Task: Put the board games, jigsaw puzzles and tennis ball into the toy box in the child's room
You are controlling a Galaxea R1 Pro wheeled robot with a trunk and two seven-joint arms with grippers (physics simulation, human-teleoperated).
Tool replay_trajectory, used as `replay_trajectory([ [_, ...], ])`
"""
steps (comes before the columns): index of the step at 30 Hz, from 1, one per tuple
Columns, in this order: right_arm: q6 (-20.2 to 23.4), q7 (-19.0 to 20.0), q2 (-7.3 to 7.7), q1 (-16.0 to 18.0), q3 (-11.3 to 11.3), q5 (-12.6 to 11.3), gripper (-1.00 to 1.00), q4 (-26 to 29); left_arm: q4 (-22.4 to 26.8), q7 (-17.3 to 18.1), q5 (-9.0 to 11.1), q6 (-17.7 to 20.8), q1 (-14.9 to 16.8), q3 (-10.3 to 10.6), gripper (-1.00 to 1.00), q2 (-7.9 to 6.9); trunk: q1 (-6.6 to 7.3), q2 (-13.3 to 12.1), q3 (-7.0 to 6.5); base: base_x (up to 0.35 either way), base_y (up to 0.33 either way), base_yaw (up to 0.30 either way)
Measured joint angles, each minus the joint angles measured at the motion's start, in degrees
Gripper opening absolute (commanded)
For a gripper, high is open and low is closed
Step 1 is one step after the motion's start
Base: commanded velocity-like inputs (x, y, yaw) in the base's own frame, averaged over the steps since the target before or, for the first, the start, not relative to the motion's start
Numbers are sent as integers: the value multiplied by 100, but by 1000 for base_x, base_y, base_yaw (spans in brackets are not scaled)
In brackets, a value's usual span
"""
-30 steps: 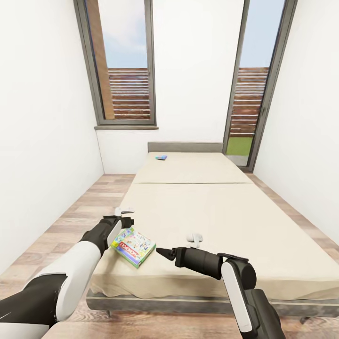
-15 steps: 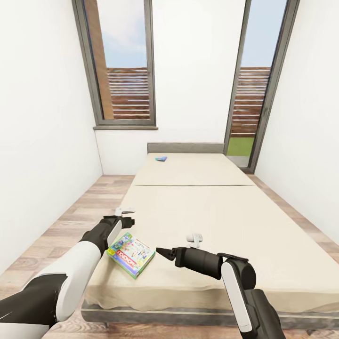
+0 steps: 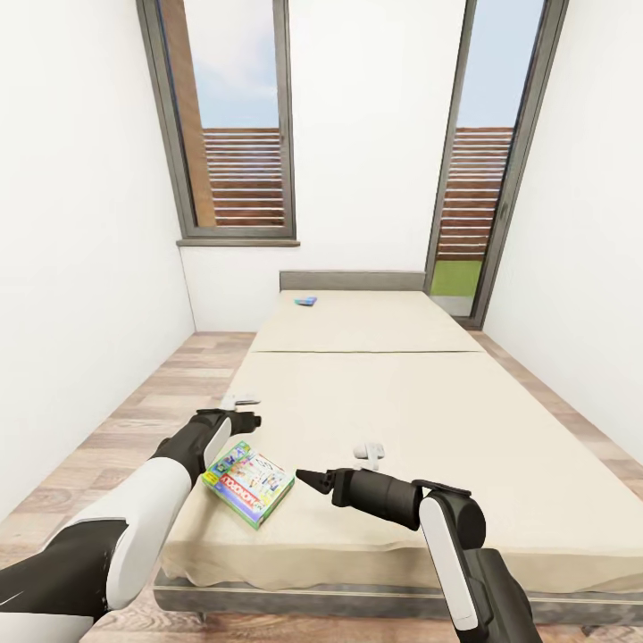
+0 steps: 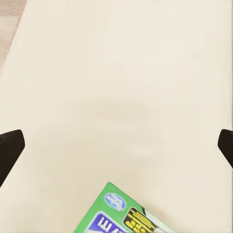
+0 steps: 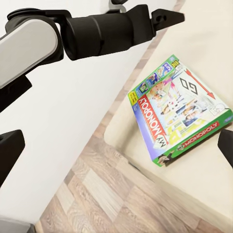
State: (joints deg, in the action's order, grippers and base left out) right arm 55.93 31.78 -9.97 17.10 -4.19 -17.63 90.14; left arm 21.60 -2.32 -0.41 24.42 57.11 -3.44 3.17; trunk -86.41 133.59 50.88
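A green-edged colourful board game (image 3: 249, 482) lies flat near the bed's (image 3: 402, 420) front left corner. At the far end of the bed lies a small blue board game (image 3: 305, 300). My left gripper (image 3: 245, 417) hovers open just beyond and left of the green-edged box, whose corner (image 4: 121, 216) appears in the left wrist view between the wide-apart fingertips (image 4: 9, 150). To the box's right my right gripper (image 3: 305, 480) points at it, open and holding nothing. The right wrist view has the box (image 5: 177, 114) lying by the mattress edge.
Wood-plank floor (image 3: 134, 420) runs along both sides of the bed between white walls. A window (image 3: 237, 125) and a glass door (image 3: 478, 161) stand behind the grey headboard (image 3: 351, 279). My left forearm (image 5: 97, 34) crosses the right wrist view.
The whole picture shifted a little about a second ago, so the camera moved. Since then the left gripper has edged slightly right. The board game lies where it was.
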Motion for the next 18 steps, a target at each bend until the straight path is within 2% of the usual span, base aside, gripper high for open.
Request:
replay_trajectory([
  [7, -8, -6, 0, 0, 0, 0, 100, 0, -5, 239, -2, 10, 0, 1, 100, 0, 0, 0, 0, 0, 0, 0],
  [18, -11, -8, 0, 0, 0, 0, 100, 0, -6, 308, -6, 11, 0, 2, 100, 29, 0, 0, 0, 0, 0, 0],
])
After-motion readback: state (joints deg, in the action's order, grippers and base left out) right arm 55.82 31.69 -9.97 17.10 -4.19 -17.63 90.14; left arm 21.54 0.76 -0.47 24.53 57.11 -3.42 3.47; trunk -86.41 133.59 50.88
